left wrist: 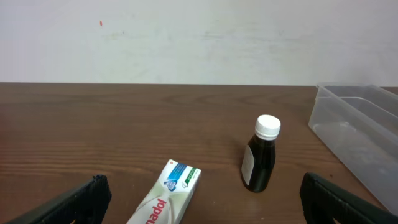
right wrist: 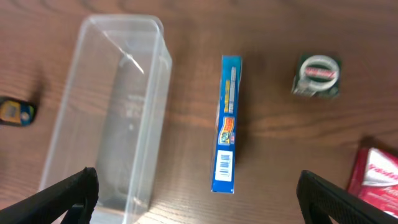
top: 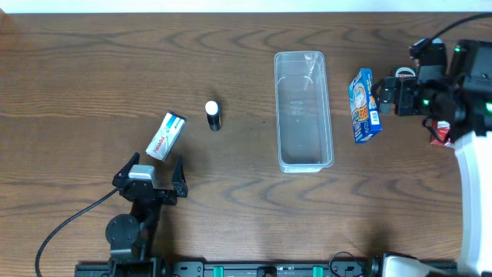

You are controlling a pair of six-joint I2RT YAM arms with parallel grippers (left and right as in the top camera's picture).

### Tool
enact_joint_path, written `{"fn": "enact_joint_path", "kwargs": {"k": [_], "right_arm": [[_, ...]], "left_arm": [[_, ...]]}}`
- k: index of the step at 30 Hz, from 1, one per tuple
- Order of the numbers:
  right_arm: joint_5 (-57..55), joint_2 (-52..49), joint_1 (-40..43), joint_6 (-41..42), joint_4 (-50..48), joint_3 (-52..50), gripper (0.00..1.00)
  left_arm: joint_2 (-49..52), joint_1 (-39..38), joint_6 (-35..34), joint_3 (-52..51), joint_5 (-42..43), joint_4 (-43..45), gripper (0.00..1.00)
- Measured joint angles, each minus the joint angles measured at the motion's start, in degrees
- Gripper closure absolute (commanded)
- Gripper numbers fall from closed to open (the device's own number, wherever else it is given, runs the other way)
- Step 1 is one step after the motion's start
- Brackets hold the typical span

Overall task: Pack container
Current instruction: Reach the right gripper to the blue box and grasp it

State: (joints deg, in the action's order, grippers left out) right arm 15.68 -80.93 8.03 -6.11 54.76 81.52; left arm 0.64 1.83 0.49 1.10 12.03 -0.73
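Container, a clear long plastic bin, lies right of the table's centre, its length running from 12 to 6 o'clock. At the table's 7 o'clock the left gripper is spread wide, just below a medicine box. A dark, white-capped bottle stands upright at that box's 2 o'clock. At the container's 3 o'clock a blue box rests on its edge, with the right gripper spread wide beside it.

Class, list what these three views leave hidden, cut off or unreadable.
Right wrist view: red packet cut off by the bottom-right corner; dark item at the left edge, blurred, unidentifiable.
Left wrist view: white carton cut by the bottom edge; container by the right edge.
Overhead: blue box print too small to read.
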Motion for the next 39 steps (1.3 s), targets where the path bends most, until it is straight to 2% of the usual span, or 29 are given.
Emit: {"fn": "enact_joint_path", "kwargs": {"k": [16,28,39], "right_arm": [[-0.3,-16.6,0.0,-7.4,-0.2,0.1,0.01],[-3.7,-23.5,0.0,-8.3,-6.5,0.1,0.02],[-5.0,-29.3,-1.0,-8.5,-13.5,0.1,0.10]], "left_arm": [[0.0,0.0,0.0,0.0,0.0,0.0,0.02],[0.0,0.0,0.0,0.0,0.0,0.0,0.02],[0.0,0.0,0.0,0.0,0.0,0.0,0.02]]}}
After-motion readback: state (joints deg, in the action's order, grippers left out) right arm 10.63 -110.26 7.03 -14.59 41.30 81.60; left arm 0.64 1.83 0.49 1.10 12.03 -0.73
